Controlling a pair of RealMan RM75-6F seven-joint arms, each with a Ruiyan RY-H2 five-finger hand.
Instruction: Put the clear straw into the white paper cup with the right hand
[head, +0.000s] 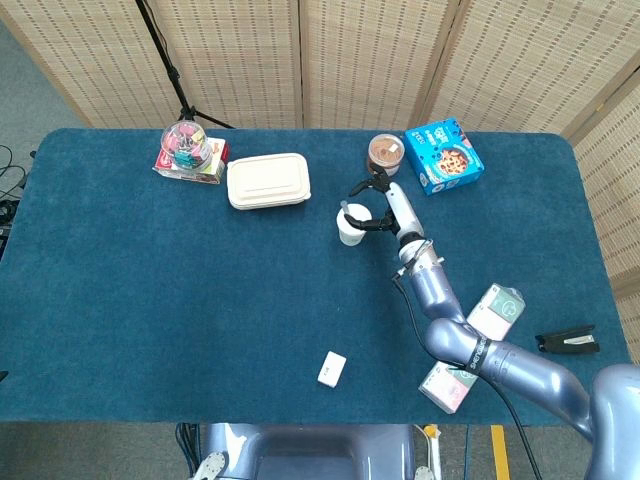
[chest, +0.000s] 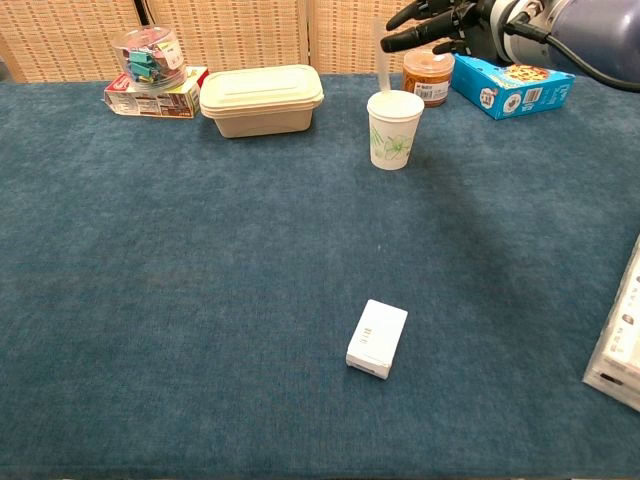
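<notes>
I see the clear straw (chest: 383, 66) standing in the white paper cup (chest: 394, 129), leaning toward 11 o'clock. My right robot hand (chest: 443, 22) hovers at the cup's 1 o'clock with fingers spread, apart from the straw. The lidded container (chest: 261, 99) sits at 9 o'clock on the counter (chest: 200, 300).

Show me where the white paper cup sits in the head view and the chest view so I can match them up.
Head view: white paper cup right of centre, just left of the right hand.
Chest view: cup upper middle, below the right hand; the clear straw stands in it.
Shared landmark: the blue box to the cup's right in both.
</notes>
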